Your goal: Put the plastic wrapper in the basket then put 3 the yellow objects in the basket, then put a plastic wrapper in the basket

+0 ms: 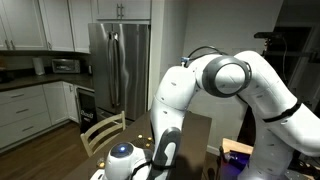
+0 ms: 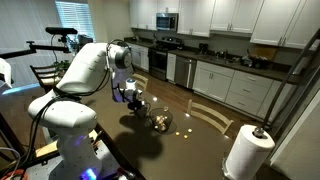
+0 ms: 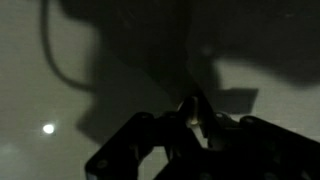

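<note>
Lying outside the dark round basket [image 2: 159, 122], small yellow roundish pieces [image 2: 186, 128] suggested work remained. The tool [image 2: 132, 97] was nearly closed.

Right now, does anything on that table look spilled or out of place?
Small yellow objects lie scattered loose on the dark table near the basket, like a spill. Nothing looks damaged.

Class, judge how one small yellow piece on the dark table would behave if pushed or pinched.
The yellow pieces look small and roundish, so a push would probably roll them across the smooth table. Tiny beside the basket, they are likely light. One might squirt from the pincer if pinched off-centre.
</note>
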